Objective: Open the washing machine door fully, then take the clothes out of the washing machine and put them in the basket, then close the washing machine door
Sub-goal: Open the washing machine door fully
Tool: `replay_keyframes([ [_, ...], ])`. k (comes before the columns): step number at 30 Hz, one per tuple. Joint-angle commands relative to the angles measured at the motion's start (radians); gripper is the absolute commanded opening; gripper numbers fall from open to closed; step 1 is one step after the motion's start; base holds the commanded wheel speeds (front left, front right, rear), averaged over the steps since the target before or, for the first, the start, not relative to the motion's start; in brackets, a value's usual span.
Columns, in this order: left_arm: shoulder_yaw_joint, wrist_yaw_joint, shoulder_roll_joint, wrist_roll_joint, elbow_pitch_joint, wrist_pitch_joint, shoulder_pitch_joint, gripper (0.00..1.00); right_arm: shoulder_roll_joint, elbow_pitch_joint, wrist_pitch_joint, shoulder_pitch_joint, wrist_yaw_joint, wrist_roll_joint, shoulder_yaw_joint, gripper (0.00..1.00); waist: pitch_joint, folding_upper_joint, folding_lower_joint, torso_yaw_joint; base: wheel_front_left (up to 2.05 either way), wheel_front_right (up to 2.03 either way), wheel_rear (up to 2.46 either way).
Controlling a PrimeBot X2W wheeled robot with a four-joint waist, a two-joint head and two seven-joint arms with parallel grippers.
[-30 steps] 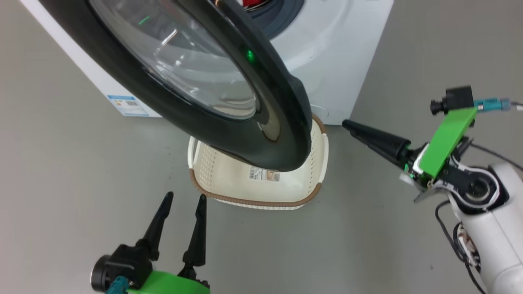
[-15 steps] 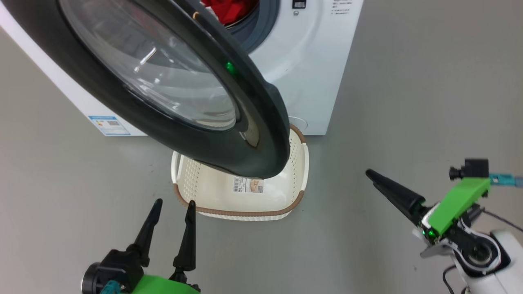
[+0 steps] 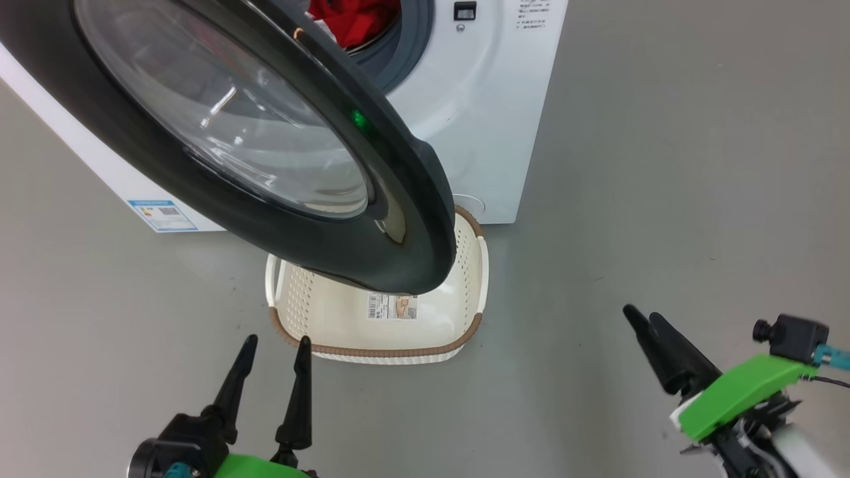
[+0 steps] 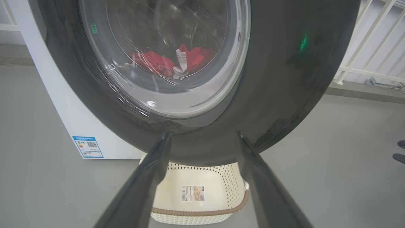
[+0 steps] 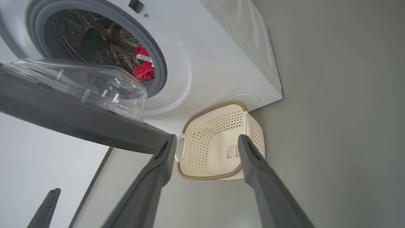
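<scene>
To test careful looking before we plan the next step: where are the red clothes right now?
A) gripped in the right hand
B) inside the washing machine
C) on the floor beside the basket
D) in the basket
B: the red clothes lie inside the washing machine, and the basket has a bare bottom apart from its sticker.

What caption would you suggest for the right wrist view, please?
Door open, red clothes inside the washing machine, empty basket on the floor.
</scene>
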State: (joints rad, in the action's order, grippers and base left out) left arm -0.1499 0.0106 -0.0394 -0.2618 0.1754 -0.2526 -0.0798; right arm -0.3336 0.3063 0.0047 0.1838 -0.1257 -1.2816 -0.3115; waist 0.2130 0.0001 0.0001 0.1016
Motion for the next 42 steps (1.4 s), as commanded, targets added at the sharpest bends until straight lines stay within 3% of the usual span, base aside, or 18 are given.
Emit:
replay_keyframes([
  [1,0.037,0.009,-0.011,0.013,-0.016,-0.009,0.0,1.0,-0.036,-0.015,-0.069,-0.018,-0.005,0.047,-0.053,1.0,-0.001,-0.0001,0.0,-0.002,0.0,0.0,0.0],
  [5,0.042,0.01,-0.011,0.015,-0.012,-0.009,0.003,1.0,-0.076,0.024,-0.227,-0.015,-0.005,0.132,-0.141,1.0,-0.006,-0.0001,0.0,-0.004,0.0,0.0,0.0],
  [8,0.044,0.011,-0.011,0.014,-0.011,-0.009,0.006,1.0,-0.084,0.061,-0.263,-0.011,-0.005,0.191,-0.157,1.0,-0.01,-0.0001,0.0,-0.005,0.0,0.0,0.0],
  [13,0.048,0.011,-0.011,0.014,-0.01,-0.009,0.01,1.0,-0.034,0.048,-0.266,-0.042,-0.005,0.38,0.008,1.0,-0.013,-0.0001,0.0,-0.006,0.0,0.0,0.0],
  [20,0.043,0.011,-0.011,0.012,-0.009,-0.009,0.015,1.0,0.069,-0.053,-0.266,-0.136,-0.005,0.665,0.224,1.0,-0.022,-0.0001,0.0,0.001,0.0,0.0,0.0],
  [25,0.04,0.01,-0.011,0.013,-0.012,-0.009,0.019,1.0,0.161,-0.143,-0.266,-0.197,-0.005,0.804,0.362,1.0,-0.03,-0.0001,0.0,0.009,0.0,0.0,0.0],
  [32,0.037,0.008,-0.011,0.015,-0.019,-0.009,0.025,1.0,0.211,-0.162,-0.266,-0.258,-0.005,0.869,0.406,1.0,-0.037,-0.0001,0.0,0.015,0.0,0.0,0.0],
  [42,0.032,0.008,-0.011,0.014,-0.019,-0.009,0.021,1.0,0.216,-0.162,-0.266,-0.251,-0.005,0.887,0.392,1.0,-0.026,-0.0001,0.0,0.014,0.0,0.0,0.0],
])
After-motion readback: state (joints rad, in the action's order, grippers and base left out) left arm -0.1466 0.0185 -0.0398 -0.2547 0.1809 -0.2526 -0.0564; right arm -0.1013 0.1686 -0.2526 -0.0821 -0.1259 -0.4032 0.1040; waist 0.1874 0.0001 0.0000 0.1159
